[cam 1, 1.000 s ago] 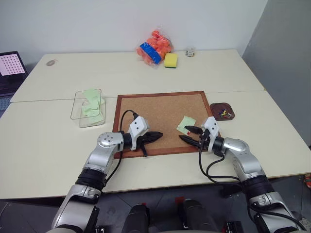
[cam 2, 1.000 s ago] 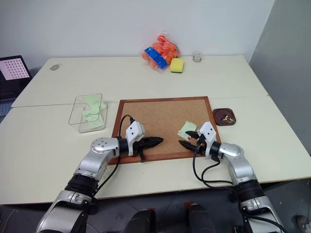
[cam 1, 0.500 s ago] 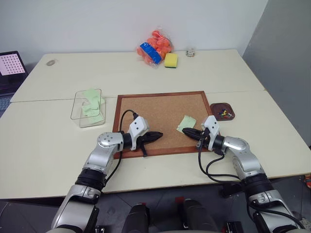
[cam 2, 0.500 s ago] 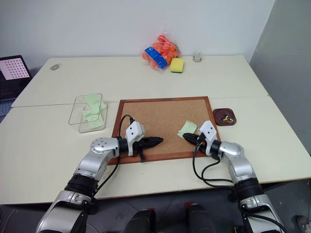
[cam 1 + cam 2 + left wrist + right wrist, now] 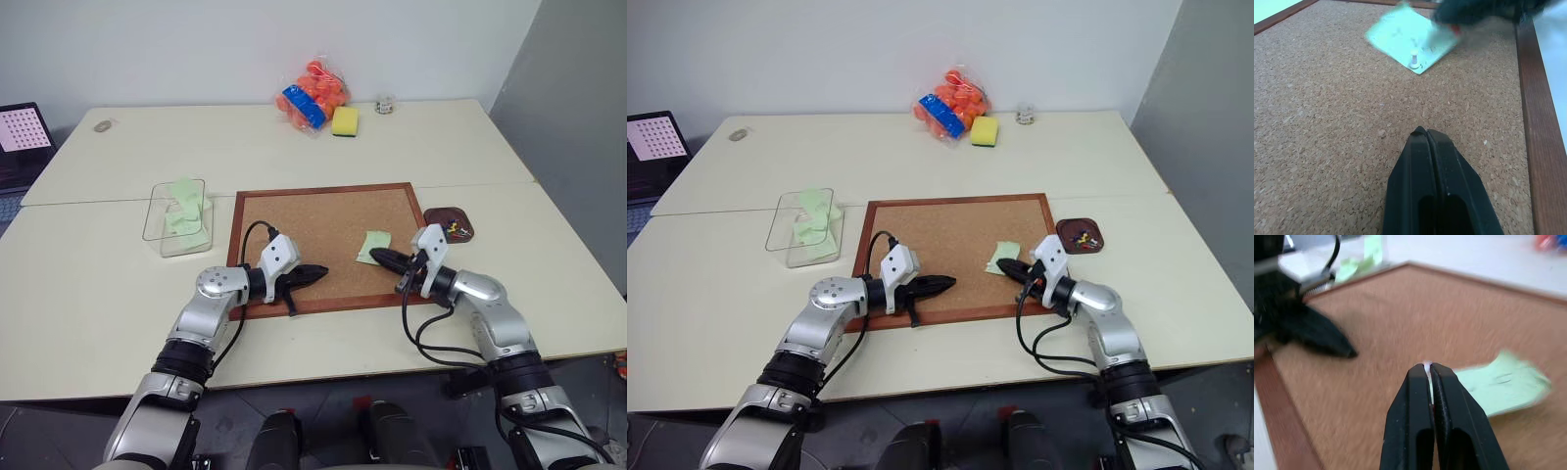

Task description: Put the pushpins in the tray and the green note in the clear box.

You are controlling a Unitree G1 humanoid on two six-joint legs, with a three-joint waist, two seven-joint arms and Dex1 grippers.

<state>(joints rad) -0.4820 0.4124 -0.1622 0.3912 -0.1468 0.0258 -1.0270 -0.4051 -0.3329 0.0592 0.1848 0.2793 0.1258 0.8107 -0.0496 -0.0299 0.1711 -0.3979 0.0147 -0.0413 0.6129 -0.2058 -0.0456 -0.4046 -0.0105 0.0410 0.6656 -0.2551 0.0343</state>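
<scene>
The green note (image 5: 373, 245) lies on the corkboard (image 5: 313, 220), right of centre, with a white pushpin (image 5: 1414, 62) standing in it. My right gripper (image 5: 378, 258) hovers just above the note's near corner, shut on a red pushpin (image 5: 1454, 30) whose tip shows between the fingertips (image 5: 1426, 365). My left gripper (image 5: 323, 271) rests shut and empty on the board's near edge, pointing toward the note. The dark brown tray (image 5: 436, 215) sits right of the board with several pushpins (image 5: 450, 228) inside. The clear box (image 5: 178, 217) stands left of the board, holding green notes.
A bag of orange balls (image 5: 313, 96), a yellow sponge (image 5: 344, 121) and a small jar (image 5: 384, 105) sit at the table's far edge. A laptop (image 5: 20, 132) is at the far left. The corkboard's raised wooden frame (image 5: 323, 304) lies under both grippers.
My right gripper closed at the note's near corner, then lifted off the board. The red pin no longer shows on the note. The left arm kept still.
</scene>
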